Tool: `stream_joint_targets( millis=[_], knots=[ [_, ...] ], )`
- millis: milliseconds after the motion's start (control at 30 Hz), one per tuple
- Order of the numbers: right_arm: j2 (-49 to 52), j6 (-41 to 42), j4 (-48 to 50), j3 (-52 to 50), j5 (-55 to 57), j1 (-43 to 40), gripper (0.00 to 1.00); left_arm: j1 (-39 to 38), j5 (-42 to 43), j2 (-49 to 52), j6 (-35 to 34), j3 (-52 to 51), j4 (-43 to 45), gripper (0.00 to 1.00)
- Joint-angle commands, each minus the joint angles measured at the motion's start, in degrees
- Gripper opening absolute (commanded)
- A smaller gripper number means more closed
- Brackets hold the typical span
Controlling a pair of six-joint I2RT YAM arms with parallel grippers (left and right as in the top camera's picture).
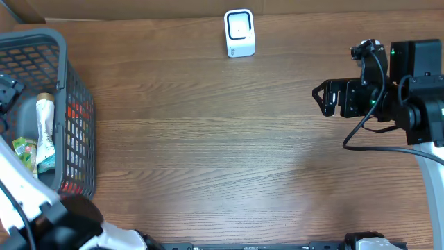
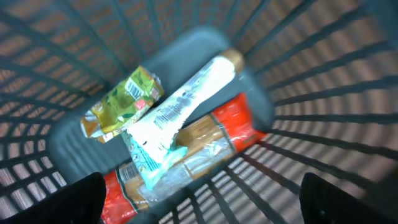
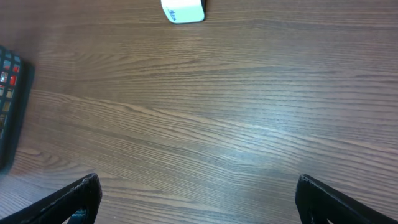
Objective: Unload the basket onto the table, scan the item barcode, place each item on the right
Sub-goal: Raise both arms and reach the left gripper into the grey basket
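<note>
A dark grey wire basket (image 1: 69, 76) stands at the table's left edge. In it lie a white tube with a teal end (image 2: 180, 112), a green-yellow packet (image 2: 124, 102) and a red and clear pasta packet (image 2: 211, 140). The white tube (image 1: 45, 128) lies beside the green-yellow packet, its teal end over the pasta packet. My left gripper (image 2: 208, 199) hangs open above these items, holding nothing. The small white scanner (image 1: 240, 32) stands at the table's far edge, in the middle. My right gripper (image 1: 320, 97) is open over bare wood at the right, empty.
The basket's wire walls (image 2: 323, 93) surround the left gripper on all sides. The right wrist view shows the scanner (image 3: 183, 10) at the top and the basket (image 3: 9, 106) at the left edge. A black cable (image 1: 368, 128) loops beside the right arm.
</note>
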Motion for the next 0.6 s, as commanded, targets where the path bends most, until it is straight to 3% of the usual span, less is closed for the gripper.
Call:
stream_joint_targets(
  millis=[0, 333, 433, 567],
  knots=[
    [0.59, -0.26, 0.00, 1.36, 0.13, 0.22, 1.00, -0.02, -1.55, 5.84, 5.29, 0.42, 1.25, 0.89],
    [3.23, -0.24, 0.22, 1.36, 0.13, 0.22, 1.00, -0.07, -1.66, 17.00, 18.27, 0.42, 8.28, 0.83],
    [4.74, -0.24, 0.50, 1.36, 0.13, 0.22, 1.00, -0.07, -6.10, 20.28, 18.78, 0.42, 9.97, 0.79],
    [6.47, -0.24, 2.03, 1.36, 0.11, 0.22, 0.99, -0.24, -5.44, 25.18, 20.09, 0.42, 10.10, 0.73]
  ],
)
